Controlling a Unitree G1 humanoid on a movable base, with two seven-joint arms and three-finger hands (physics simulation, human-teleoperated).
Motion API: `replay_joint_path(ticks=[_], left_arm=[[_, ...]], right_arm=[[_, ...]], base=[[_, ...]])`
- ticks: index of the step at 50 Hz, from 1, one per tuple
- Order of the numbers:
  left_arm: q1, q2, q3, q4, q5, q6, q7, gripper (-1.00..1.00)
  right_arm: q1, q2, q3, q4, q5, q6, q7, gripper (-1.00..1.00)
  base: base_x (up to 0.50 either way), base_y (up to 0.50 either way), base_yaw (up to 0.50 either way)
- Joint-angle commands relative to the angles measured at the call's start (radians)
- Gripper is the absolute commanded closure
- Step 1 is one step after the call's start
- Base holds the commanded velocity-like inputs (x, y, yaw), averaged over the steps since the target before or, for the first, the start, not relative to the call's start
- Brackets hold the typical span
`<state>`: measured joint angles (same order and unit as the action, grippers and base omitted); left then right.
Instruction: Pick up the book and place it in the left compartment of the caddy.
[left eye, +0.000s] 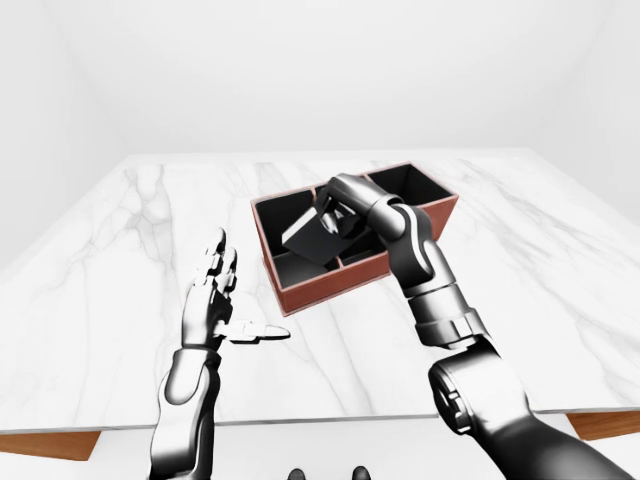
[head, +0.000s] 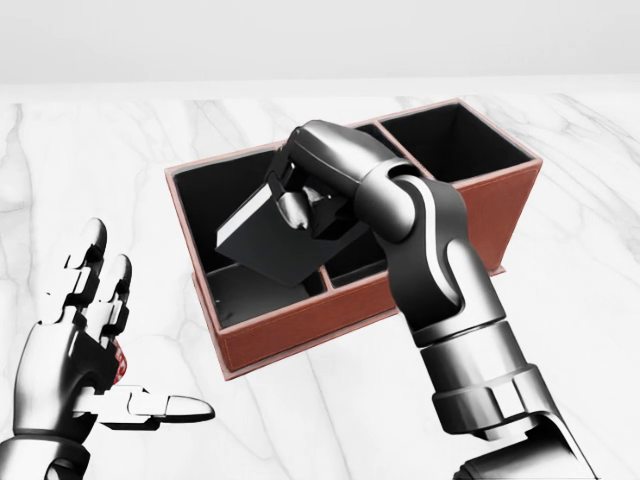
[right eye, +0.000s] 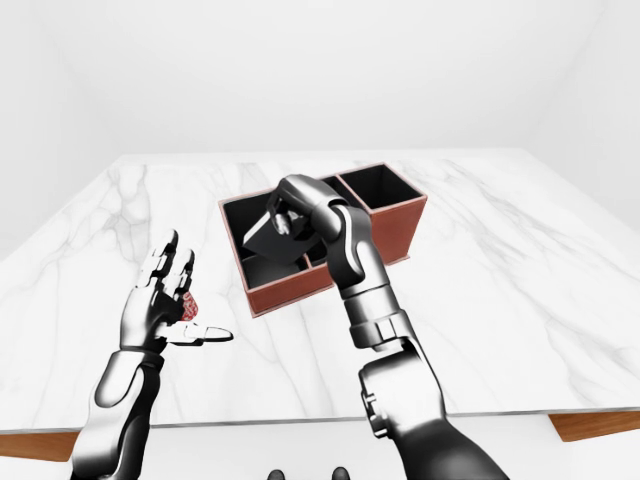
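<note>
A: How is it lit?
B: Bright, even, shadowless light whitens the marble table (head: 560, 330); the caddy (head: 300, 335) compartments stay black.
A: Any blur?
B: None; every render is sharp edge to edge.

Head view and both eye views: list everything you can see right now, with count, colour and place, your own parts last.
caddy: one, reddish-brown with black inside, mid-table, several compartments.
book: one, black, tilted, held over the caddy's left compartment.
table: one, white marble top with a brown edge.
right hand: one, grey metal, fingers closed round the book.
left hand: one, grey metal, fingers spread open, at the head view's lower left, holding nothing.
</note>
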<state>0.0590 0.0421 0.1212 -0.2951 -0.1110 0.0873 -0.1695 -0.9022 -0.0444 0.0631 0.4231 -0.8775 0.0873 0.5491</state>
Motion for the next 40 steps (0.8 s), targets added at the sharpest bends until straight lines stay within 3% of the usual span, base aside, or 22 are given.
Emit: replay_joint_path(ticks=[1,25,40], left_arm=[[-0.003,0.001,0.002,0.001,-0.003,0.000,0.000,-1.00],[0.000,0.002,0.004,-0.004,-0.008,0.000,-0.003,-1.00],[0.006,0.001,0.012,-0.030,-0.018,0.000,-0.009,-1.00]], right_arm=[[-0.067,0.012,-0.005,0.147,0.046,0.000,-0.135,1.00],[-0.252,0.034,0.014,0.584,0.066,0.000,-0.371,1.00],[-0.351,0.072,0.031,0.761,0.011,0.000,-0.445,1.00]], base=[[0.00,0.00,0.00],[0.00,0.00,0.00],[0.00,0.00,0.00]])
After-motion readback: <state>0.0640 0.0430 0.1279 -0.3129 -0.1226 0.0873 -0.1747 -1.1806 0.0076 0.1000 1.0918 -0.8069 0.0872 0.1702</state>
